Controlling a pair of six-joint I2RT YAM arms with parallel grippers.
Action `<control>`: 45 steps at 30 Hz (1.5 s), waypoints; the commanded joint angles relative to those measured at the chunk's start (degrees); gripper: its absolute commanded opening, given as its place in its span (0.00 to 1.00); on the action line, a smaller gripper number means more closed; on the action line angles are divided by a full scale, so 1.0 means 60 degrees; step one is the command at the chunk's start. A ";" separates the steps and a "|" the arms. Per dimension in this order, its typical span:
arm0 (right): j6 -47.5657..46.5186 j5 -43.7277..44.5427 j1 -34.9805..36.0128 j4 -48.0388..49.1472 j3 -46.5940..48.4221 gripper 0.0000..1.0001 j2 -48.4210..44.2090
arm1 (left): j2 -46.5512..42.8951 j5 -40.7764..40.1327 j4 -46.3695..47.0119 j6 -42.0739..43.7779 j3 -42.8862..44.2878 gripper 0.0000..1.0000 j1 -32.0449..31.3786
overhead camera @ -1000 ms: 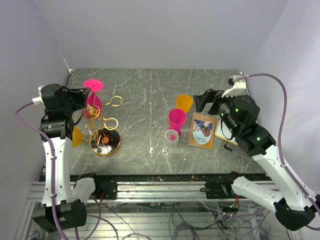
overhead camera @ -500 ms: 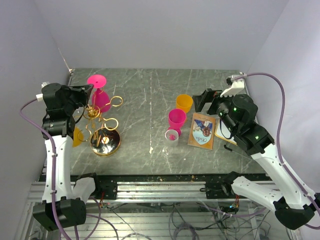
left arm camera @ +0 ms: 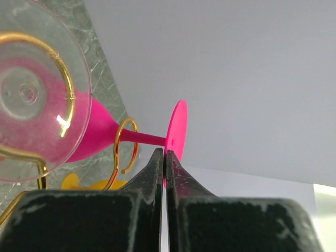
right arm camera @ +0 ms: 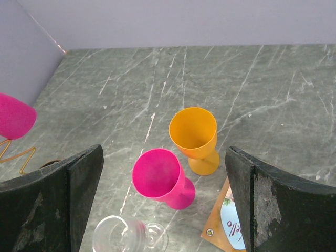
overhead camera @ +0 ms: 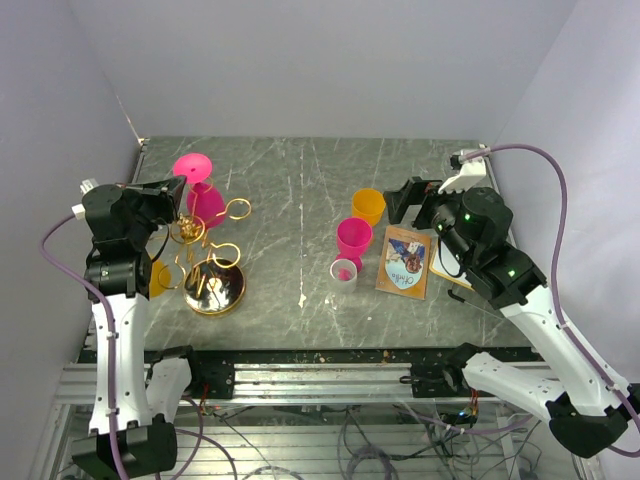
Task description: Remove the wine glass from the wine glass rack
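Pink wine glass (overhead camera: 203,200), empty, on gold wine glass rack (overhead camera: 211,291), foot between tight left fingers (left arm camera: 151,176); right fingers (right arm camera: 79,178) apart.

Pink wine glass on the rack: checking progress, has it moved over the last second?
Yes. The pink wine glass has swung right, away from the left wall, its bowl most.

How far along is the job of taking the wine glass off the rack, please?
Done: the left tool is shut on the foot of the pink stemmed wine glass. In hand: the glass hangs tilted, its stem inside a loop of the gold wire rack. Left: drawing the stem clear of that loop.
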 commanded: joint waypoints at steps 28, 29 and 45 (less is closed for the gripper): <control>0.0136 -0.0254 0.0068 -0.0143 0.0443 1.00 0.0418 | -0.0161 0.0995 -0.2045 -0.0790 0.0727 0.07 0.0044; 0.0149 -0.0251 0.0076 -0.0145 0.0449 1.00 0.0435 | -0.0161 0.0988 -0.2163 -0.0799 0.0783 0.07 0.0046; 0.0178 -0.0233 0.0075 -0.0202 0.0569 1.00 0.0609 | -0.0224 0.0385 -0.3252 -0.0860 0.1425 0.07 0.0044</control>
